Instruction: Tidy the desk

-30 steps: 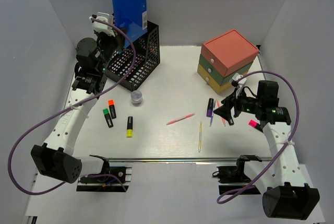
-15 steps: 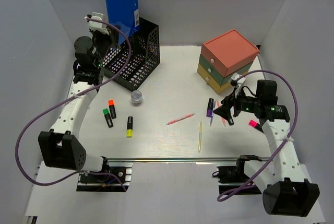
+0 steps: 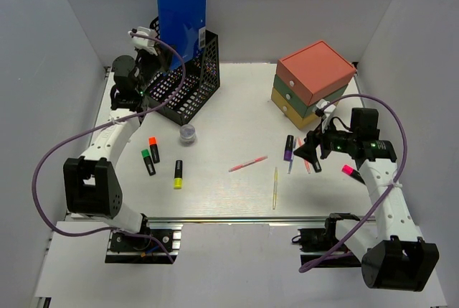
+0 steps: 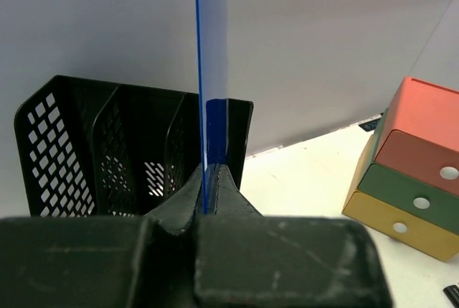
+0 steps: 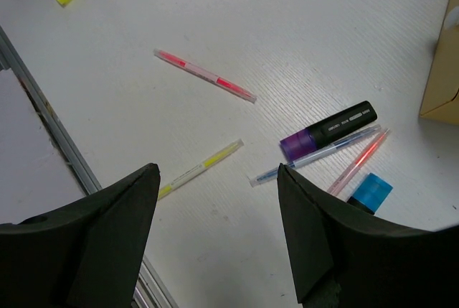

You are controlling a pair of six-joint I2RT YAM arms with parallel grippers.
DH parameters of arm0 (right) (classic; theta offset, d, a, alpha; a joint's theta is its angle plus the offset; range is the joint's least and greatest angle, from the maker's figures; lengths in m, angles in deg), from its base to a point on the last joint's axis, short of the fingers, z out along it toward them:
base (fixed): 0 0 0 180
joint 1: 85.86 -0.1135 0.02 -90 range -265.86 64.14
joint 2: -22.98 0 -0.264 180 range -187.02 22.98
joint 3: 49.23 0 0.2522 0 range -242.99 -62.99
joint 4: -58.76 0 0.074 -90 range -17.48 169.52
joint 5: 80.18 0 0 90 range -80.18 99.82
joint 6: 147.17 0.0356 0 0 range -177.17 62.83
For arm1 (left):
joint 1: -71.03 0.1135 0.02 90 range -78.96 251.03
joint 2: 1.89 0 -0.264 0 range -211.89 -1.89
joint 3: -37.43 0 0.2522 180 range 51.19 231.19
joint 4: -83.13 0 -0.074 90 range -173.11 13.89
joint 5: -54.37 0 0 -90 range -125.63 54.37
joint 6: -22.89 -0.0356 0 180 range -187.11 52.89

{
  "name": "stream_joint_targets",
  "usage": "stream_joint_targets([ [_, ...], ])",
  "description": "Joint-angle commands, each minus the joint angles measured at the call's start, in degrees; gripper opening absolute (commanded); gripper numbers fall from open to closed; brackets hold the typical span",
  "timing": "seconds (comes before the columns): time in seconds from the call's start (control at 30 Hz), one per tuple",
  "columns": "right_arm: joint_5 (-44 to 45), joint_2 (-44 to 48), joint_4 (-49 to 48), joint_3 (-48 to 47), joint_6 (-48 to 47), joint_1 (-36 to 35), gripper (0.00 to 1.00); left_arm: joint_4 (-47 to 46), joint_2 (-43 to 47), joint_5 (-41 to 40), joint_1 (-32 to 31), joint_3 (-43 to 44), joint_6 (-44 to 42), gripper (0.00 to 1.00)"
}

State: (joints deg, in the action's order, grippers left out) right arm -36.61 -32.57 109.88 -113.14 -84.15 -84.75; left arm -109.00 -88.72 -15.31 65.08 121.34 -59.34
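1. The left pincer (image 4: 206,179) is clamped tight on the side edge of a tall blue folder (image 3: 181,6). It holds the folder upright at the black mesh rack (image 3: 188,85) in the far left corner. I can't tell whether the folder's bottom sits inside the rack.
2. The right pincer (image 5: 216,171) hangs with its jaws spread wide and nothing between them, above a purple marker (image 5: 326,132) and thin pens (image 5: 204,76).
3. The white counter (image 3: 229,121) lies under both arms. It carries highlighters (image 3: 178,174) near the left and a stack of coloured drawers (image 3: 312,82) at the far right.
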Motion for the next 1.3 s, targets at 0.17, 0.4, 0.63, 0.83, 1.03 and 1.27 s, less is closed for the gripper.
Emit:
stream_joint_targets([
  [0.17,0.7,-1.8,1.4,-4.0,-2.2,0.0,0.72,-11.4,-4.2,2.4,1.0,-0.4,2.5,0.00],
  [0.4,1.4,-3.3,2.0,-5.1,-2.7,-0.1,0.72,-19.7,-6.6,3.1,1.6,-3.2,4.7,0.00],
  [0.63,2.1,-4.3,2.4,-5.6,-3.3,-0.1,0.72,-26.2,-6.7,2.8,1.6,-8.5,5.6,0.00],
  [0.83,2.3,-4.9,3.0,-5.7,-4.1,-0.1,0.72,-32.8,-6.1,2.1,1.6,-15.6,7.2,0.00],
  [1.03,2.8,-5.4,3.5,-5.6,-4.8,-0.1,0.73,-35.7,-5.8,1.0,1.6,-20.4,7.3,0.00],
  [1.27,2.7,-5.9,3.6,-5.7,-4.8,-0.1,0.72,-34.2,-5.7,-0.4,1.6,-23.1,6.3,0.00],
])
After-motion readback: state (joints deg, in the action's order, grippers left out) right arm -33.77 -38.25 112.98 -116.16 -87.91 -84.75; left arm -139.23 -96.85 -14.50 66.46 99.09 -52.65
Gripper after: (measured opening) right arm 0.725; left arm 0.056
